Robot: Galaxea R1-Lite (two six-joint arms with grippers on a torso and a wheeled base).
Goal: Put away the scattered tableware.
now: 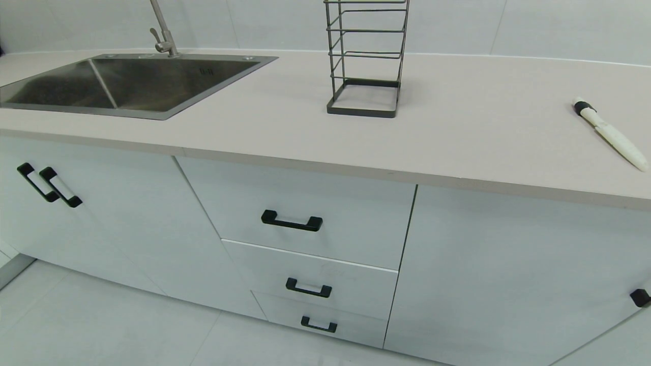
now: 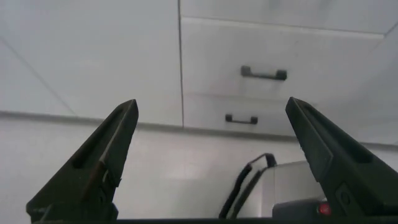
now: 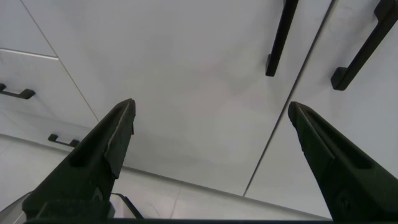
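Two hands, both spread wide and holding nothing. The left hand (image 2: 211, 106) faces the white drawer fronts (image 2: 273, 50) with their short black pulls (image 2: 264, 73) and touches none of them. The right hand (image 3: 211, 104) faces a cabinet door (image 3: 186, 93) beside two long black bars (image 3: 280, 37), and is likewise clear of them. One piece of tableware, a white utensil (image 1: 610, 134) with a black band, lies flat on the worktop (image 1: 483, 127). It is at about 3 o'clock from the wire rack (image 1: 363, 61), with its banded end pointing toward 10 o'clock. It lies above the cabinet fronts the hands face, well apart from both. The sink (image 1: 152, 86) sits at 9 o'clock from the rack.
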